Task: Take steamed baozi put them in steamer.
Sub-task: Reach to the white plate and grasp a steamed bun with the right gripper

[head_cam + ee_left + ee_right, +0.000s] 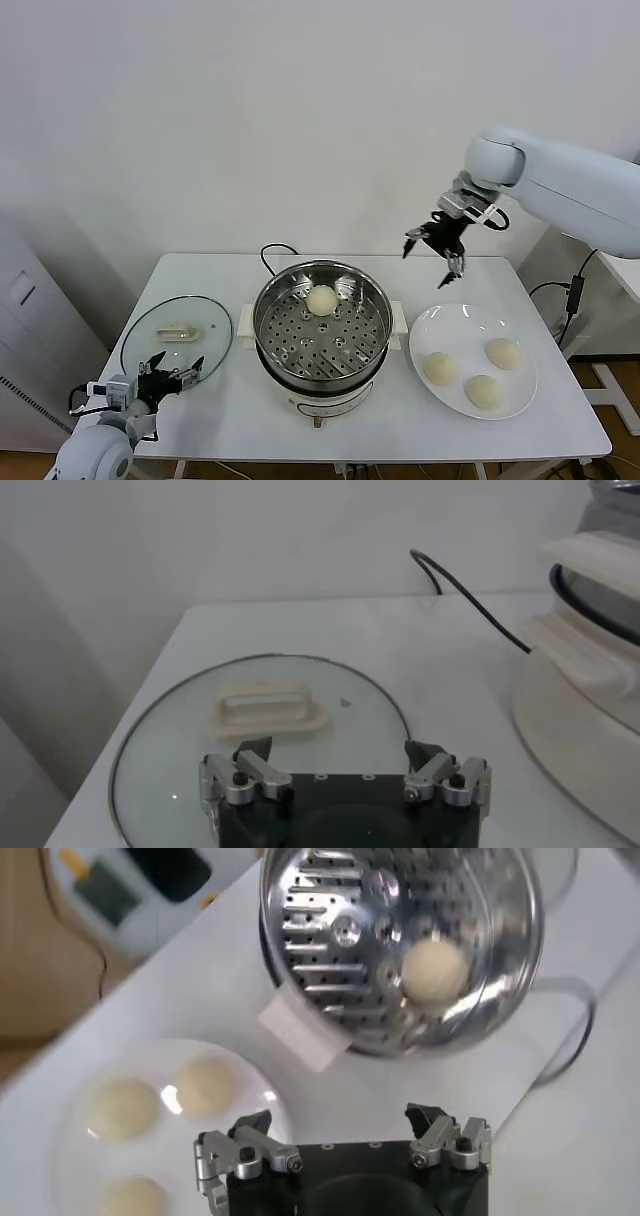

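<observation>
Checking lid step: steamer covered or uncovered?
Uncovered. The glass lid lies flat on the table beside the steamer; one baozi sits inside.

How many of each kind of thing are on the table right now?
Baozi: 4, one in the steamer, three on the plate
Steamer: 1
Plate: 1
Lid: 1
Total: 7

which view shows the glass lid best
The left wrist view: the glass lid fills about half its width, its beige handle clear beyond the open left claw. The head view shows the lid whole but small, left of the steamer. The right wrist view misses it.
</observation>
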